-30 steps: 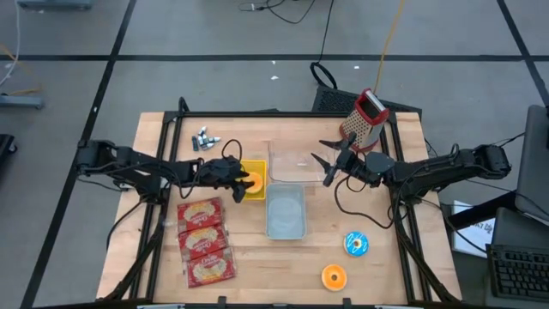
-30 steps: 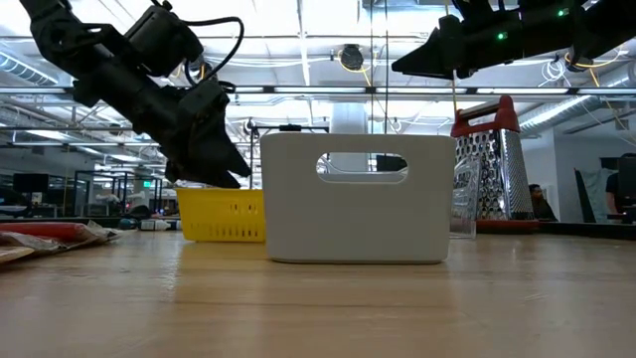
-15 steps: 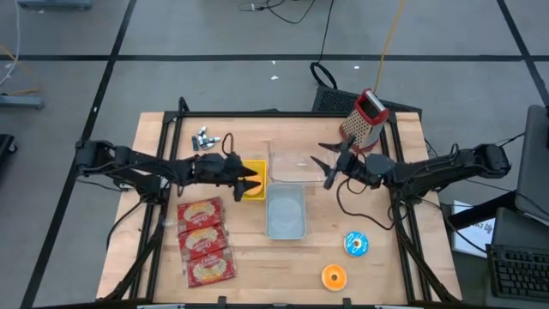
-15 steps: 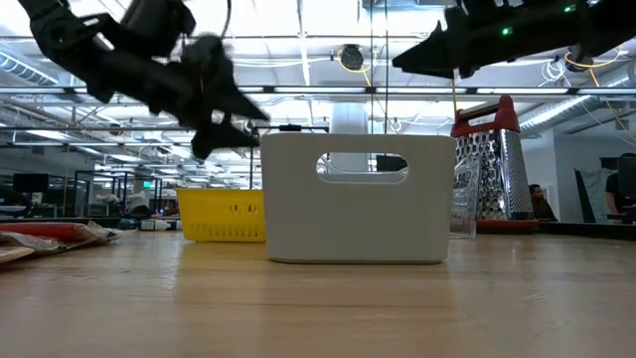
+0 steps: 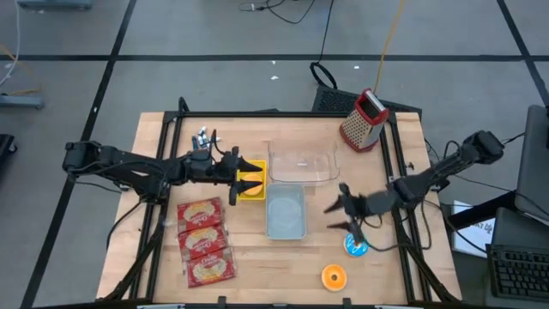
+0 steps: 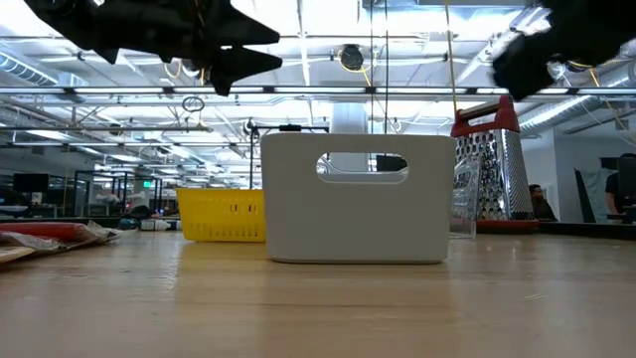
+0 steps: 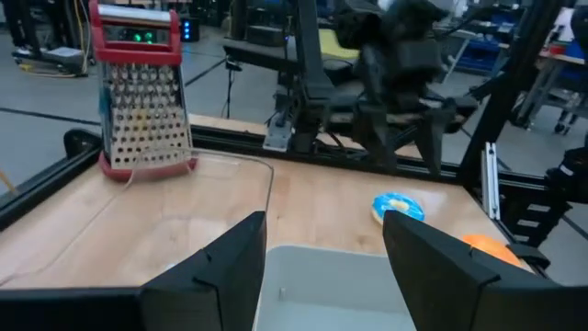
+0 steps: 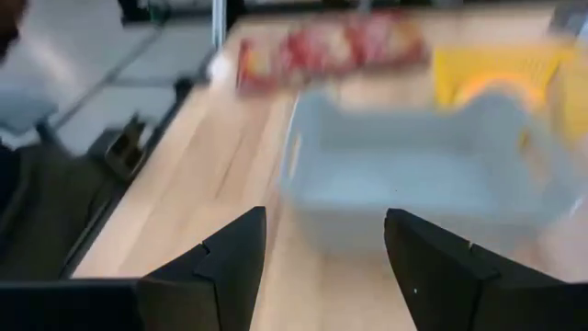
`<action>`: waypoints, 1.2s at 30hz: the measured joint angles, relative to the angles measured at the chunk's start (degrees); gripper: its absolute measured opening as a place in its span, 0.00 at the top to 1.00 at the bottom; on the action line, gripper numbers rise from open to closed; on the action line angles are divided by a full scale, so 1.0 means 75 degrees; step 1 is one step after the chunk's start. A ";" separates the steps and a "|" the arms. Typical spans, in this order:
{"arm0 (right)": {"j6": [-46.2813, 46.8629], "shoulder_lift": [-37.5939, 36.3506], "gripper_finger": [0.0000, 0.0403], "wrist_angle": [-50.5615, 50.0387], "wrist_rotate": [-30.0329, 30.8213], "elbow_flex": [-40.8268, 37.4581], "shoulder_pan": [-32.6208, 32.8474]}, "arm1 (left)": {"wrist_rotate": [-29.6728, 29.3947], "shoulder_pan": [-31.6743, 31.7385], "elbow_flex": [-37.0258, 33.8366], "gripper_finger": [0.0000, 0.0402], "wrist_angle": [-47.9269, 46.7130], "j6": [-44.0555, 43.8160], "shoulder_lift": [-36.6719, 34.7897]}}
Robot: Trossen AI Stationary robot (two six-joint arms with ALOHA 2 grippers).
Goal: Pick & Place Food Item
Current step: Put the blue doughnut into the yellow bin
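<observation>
An orange food item [image 5: 254,183] lies in the small yellow basket [image 5: 251,192], left of the white bin [image 5: 286,215]. My left gripper [image 5: 244,176] hangs open over the basket's left side, pointing almost level toward the right, with nothing between its fingers [image 7: 326,239]. In the low view it is high above the basket [image 6: 221,214]. My right gripper [image 5: 336,204] is open and empty, right of the white bin. It is above the table near a blue round item [image 5: 356,245]. Its wrist view looks across the bin [image 8: 423,175] at the basket [image 8: 496,64].
A clear container [image 5: 300,166] stands behind the white bin and a red-topped grater [image 5: 362,120] at the far right. Three red snack packets [image 5: 204,240] lie near left. An orange round item [image 5: 333,276] lies near the front edge. Small metal parts [image 5: 204,137] lie far left.
My left gripper has risen from the yellow basket and tipped up to nearly level, rolling as it went; the orange item has stayed in the basket. My right gripper has swung from over the clear container toward the table's near edge, ending beside the white bin.
</observation>
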 joint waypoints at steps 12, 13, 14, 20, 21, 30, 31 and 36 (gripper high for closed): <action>0.5849 0.1617 0.48 -0.5964 0.0752 0.1558 0.2333 | -0.0737 -0.0002 0.0036 0.45 0.0001 -0.0599 0.0002; 0.6101 0.1771 0.48 -0.6011 0.0590 0.1540 0.2365 | -0.0737 -0.0002 0.0036 0.45 0.0001 -0.0589 0.0002; 0.6236 0.1940 0.48 -0.6009 0.0386 0.1521 0.2375 | -0.0737 -0.0002 0.0036 0.45 0.0001 -0.0593 0.0002; 0.6628 0.2819 0.48 -0.5919 -0.0285 0.1498 0.2369 | -0.0737 -0.0002 0.0036 0.47 0.0004 -0.0601 0.0002; 0.6621 0.2938 0.48 -0.5817 -0.0378 0.1498 0.2369 | -0.0737 -0.0002 0.0036 0.47 0.0004 -0.0601 0.0002; 0.5978 0.3255 0.53 -0.5608 -0.0843 0.1498 0.2091 | -0.0733 -0.0002 0.0036 0.47 0.0007 -0.0489 0.0002; 0.5851 0.3255 0.55 -0.5585 -0.0928 0.1498 0.2034 | -0.0734 0.0003 0.0036 0.47 0.0007 -0.0435 0.0003; 0.5064 0.3090 0.72 -0.5497 -0.1128 0.1498 0.1589 | -0.0733 0.0013 0.0036 0.47 0.0030 -0.0306 0.0005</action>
